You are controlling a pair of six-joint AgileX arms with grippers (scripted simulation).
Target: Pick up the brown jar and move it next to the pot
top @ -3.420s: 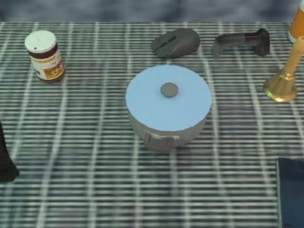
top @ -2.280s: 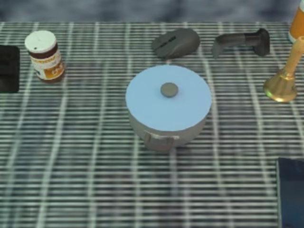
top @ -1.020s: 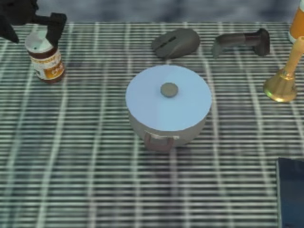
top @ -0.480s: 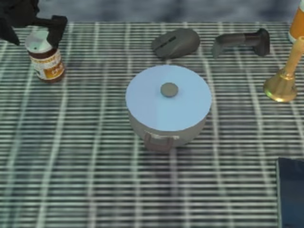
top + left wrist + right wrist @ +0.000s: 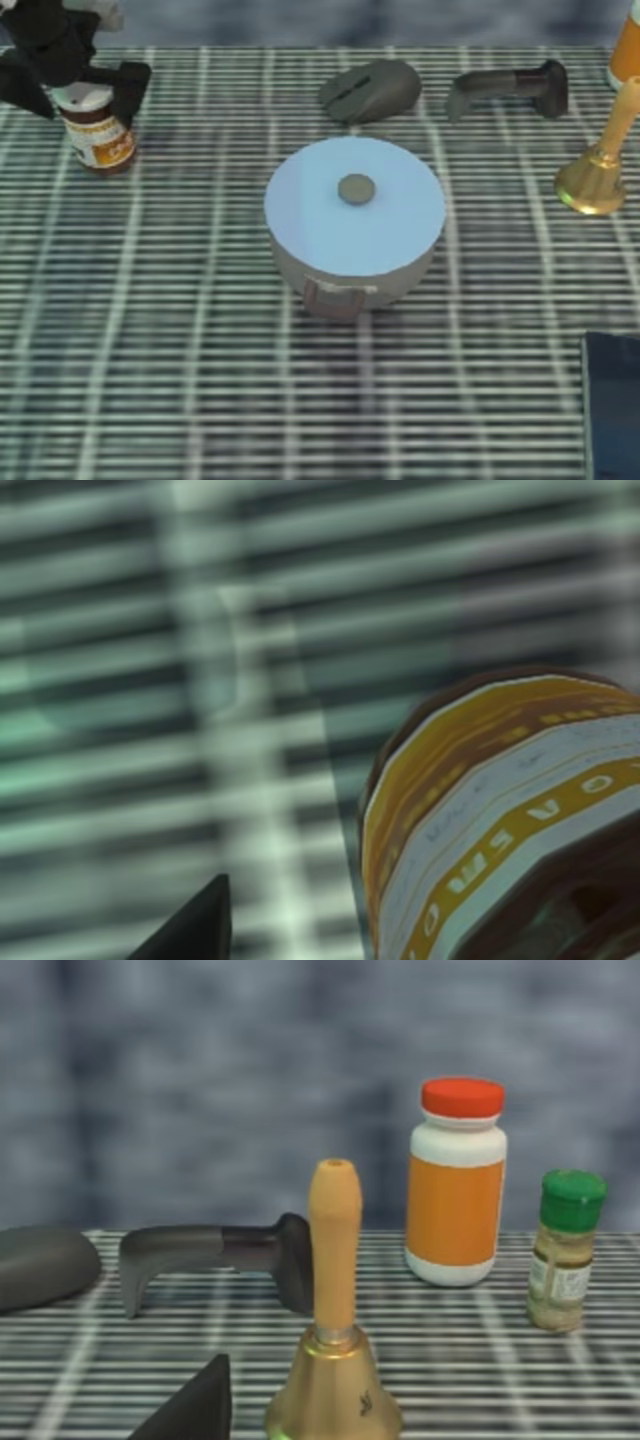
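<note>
At the far-left corner of the table (image 5: 150, 330), our left gripper (image 5: 78, 84) sits low over the brown jar (image 5: 98, 135), its two dark fingers (image 5: 130, 82) spread to either side of the white cap; the jaws stand apart, wider than the cap, and we cannot tell whether either finger touches the jar. The jar stands upright on the striped surface, well apart from the pot. In the left wrist view the jar's orange-and-white label (image 5: 500, 810) fills one side of the frame, with one dark fingertip (image 5: 195, 930) just beside it and the striped table behind.

Toward the middle of the table stands the pot (image 5: 352, 222), its pale-blue lid flat on top, the small grey knob (image 5: 356, 189) at the lid's centre and the brownish side handle (image 5: 333, 298) facing the near edge. Behind the pot, near the far edge, lies a grey computer mouse (image 5: 369, 90), and to its right a dark handheld scanner (image 5: 508, 88) lies on its side.

At the right side stands a golden bell (image 5: 597, 165) with a pale wooden handle, and an orange bottle (image 5: 625, 45) shows at the far-right corner. A dark blue object (image 5: 612, 405) lies at the near-right corner. The right wrist view shows the bell (image 5: 333, 1360) close by, with the orange bottle (image 5: 455, 1185), red-capped, and a small green-capped spice jar (image 5: 566, 1250) behind it. Only one dark fingertip of our right gripper (image 5: 190, 1410) shows there, so we cannot tell its state.
</note>
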